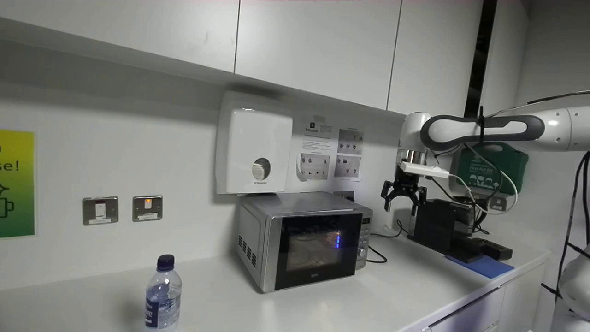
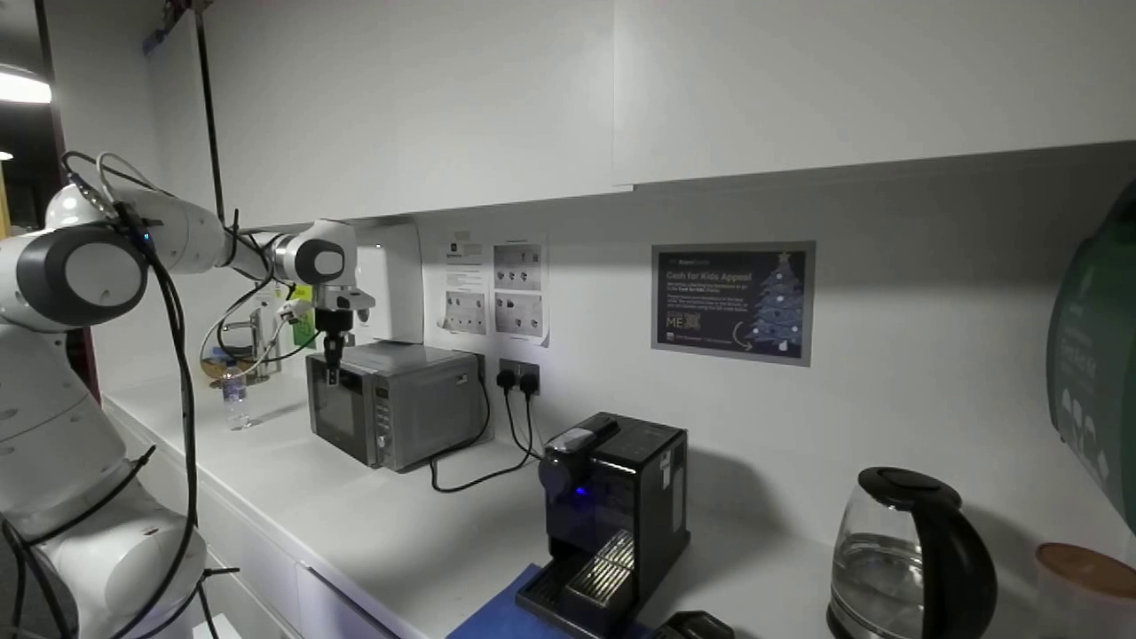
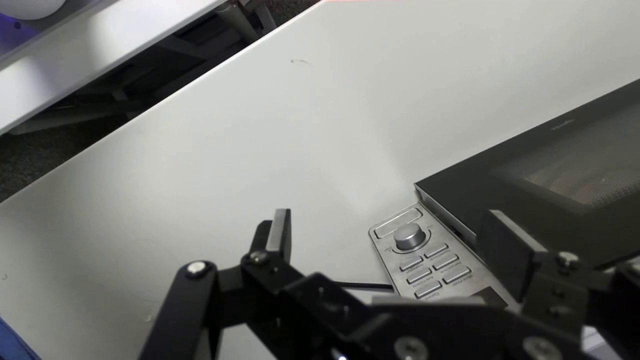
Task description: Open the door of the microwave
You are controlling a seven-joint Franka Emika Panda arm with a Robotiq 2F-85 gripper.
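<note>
Parted and empty, my fingers [image 3: 278, 233] could catch the knob [image 3: 409, 236], not the door [image 1: 316, 251], if I reach too far right.

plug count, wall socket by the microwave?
2, side by side in the wall socket in an exterior view, pictured just right of the microwave: left plug, right plug. No others seem hidden there.
</note>
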